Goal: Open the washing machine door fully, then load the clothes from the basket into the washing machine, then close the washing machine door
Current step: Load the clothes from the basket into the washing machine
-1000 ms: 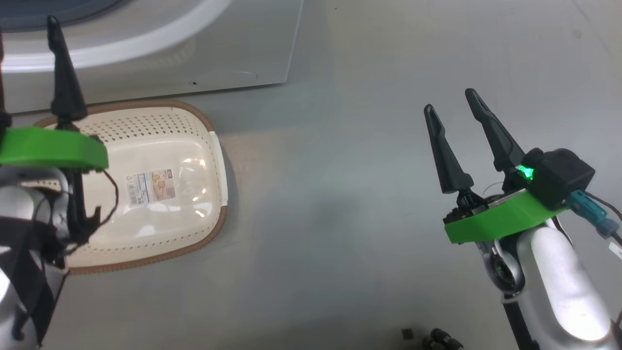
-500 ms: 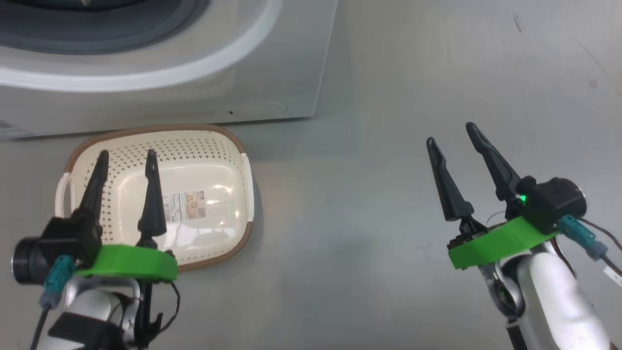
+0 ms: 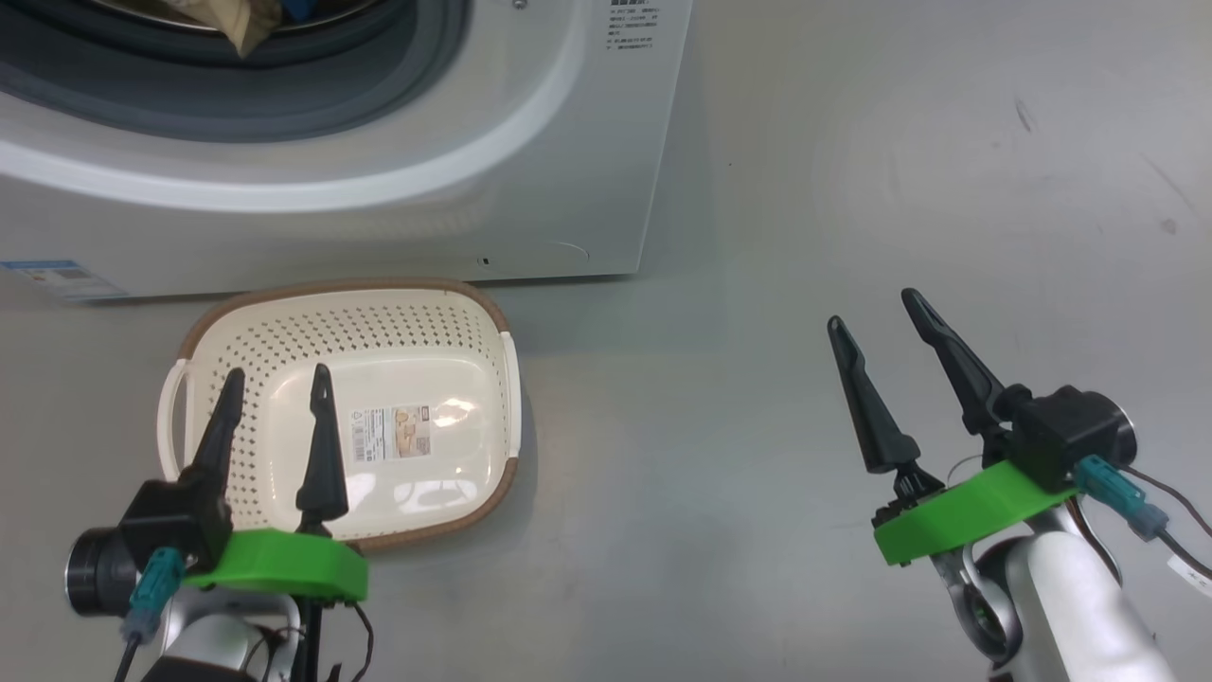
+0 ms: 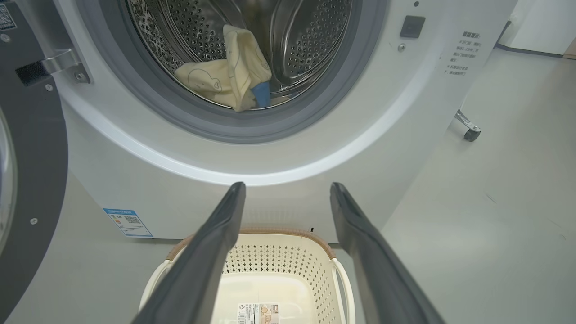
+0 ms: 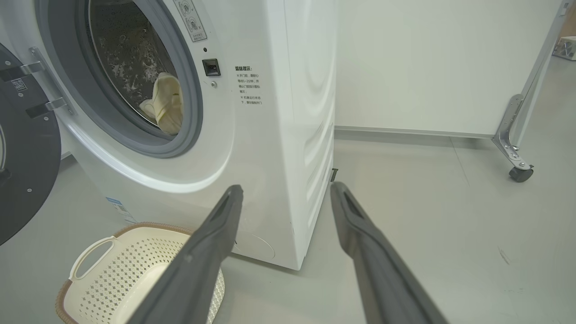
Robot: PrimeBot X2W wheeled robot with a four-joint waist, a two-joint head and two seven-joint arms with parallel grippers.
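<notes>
The white washing machine (image 3: 530, 189) stands at the top of the head view with its drum mouth uncovered. Pale yellow clothes (image 4: 229, 76) with a blue patch lie inside the steel drum, seen again as clothes (image 5: 168, 103) in the right wrist view. The washing machine door (image 4: 31, 157) hangs swung out at the left, door (image 5: 22, 166). The cream basket (image 3: 237, 350) sits on the floor before the machine, holding no garments, only its label. My left gripper (image 3: 275, 388) hovers open over the basket's near side. My right gripper (image 3: 876, 317) stands open over bare floor to the right.
Grey floor spreads right of the machine. A metal frame leg on a caster (image 5: 519, 173) stands at the far right by a white wall. A blue label (image 3: 47, 278) marks the machine's lower front.
The head camera has tilted up, bringing the drum mouth and clothes into view. The left arm has drawn back from near the machine to above the basket's near side. Both grippers stay open.
</notes>
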